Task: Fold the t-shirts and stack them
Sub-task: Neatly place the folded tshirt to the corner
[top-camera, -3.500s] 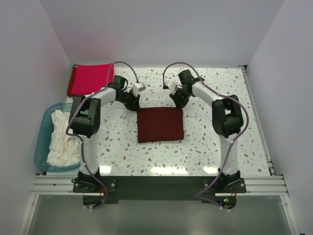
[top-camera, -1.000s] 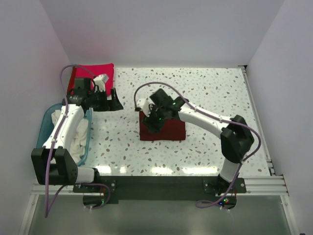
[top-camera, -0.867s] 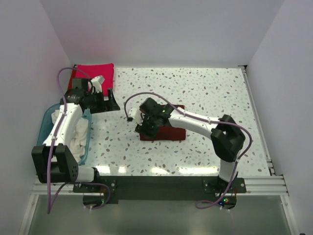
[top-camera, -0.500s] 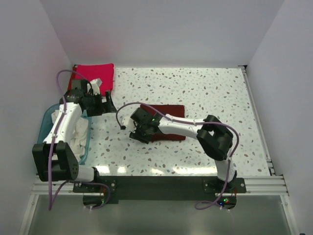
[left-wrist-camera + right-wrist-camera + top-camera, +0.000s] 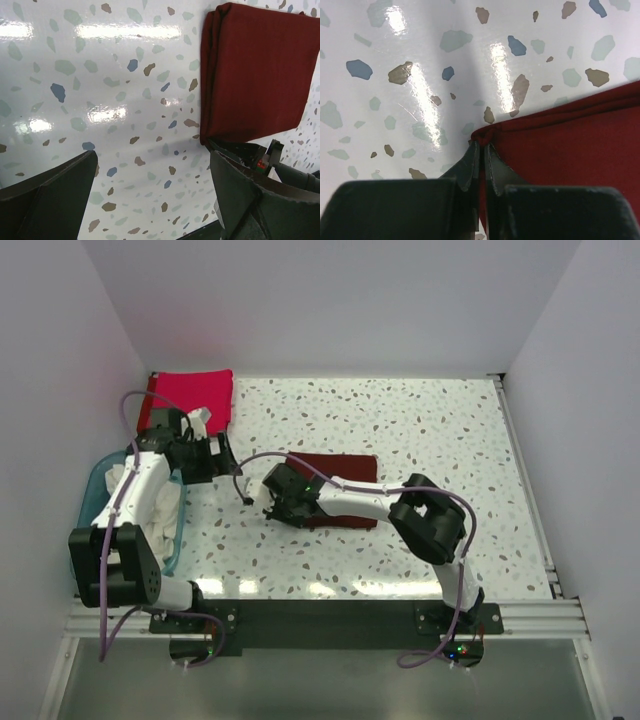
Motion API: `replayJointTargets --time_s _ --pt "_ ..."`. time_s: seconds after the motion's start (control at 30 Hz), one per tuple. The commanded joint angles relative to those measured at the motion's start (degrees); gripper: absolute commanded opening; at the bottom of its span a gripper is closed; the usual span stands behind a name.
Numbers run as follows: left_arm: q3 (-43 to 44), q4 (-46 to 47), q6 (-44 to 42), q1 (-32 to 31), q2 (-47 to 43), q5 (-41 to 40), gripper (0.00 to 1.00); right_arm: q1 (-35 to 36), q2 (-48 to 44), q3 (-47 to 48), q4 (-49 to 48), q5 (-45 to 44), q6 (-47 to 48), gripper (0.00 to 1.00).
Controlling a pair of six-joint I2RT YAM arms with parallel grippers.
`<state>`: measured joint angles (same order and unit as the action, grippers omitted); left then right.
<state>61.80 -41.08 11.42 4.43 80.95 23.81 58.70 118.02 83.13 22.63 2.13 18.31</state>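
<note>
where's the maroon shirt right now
In the top view the maroon shirt lies folded near centre, its near-left corner pinched by the right gripper, right of the blue tub.

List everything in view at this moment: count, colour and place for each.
maroon shirt: one, dark maroon, folded, middle of the table
red shirt: one, bright red, folded, far left corner
white shirts: a heap, count unclear, white, inside the tub
tub: one, see-through blue, left side, partly under the left arm
table: one, white with coloured speckles, under the folded shirts
left gripper: one, black, open, above bare table left of the maroon shirt
right gripper: one, black, shut on the maroon shirt's near left corner
</note>
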Motion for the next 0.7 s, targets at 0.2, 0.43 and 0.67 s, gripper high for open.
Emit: replayJointTargets --time_s 0.2,0.43,0.67 --pt "-4.84 14.52 7.91 -1.35 2.63 9.67 1.0 -2.27 -8.76 1.68 -0.04 5.16 -0.9 0.0" --pt "-9.06 28.4 19.33 -7.32 6.93 13.54 1.0 -3.68 -12.02 -0.07 -1.18 7.45 -0.81 0.0" --pt "-11.96 42.46 31.98 -13.65 13.35 12.49 1.0 -4.47 -13.25 -0.87 -1.8 8.06 -1.52 0.0"
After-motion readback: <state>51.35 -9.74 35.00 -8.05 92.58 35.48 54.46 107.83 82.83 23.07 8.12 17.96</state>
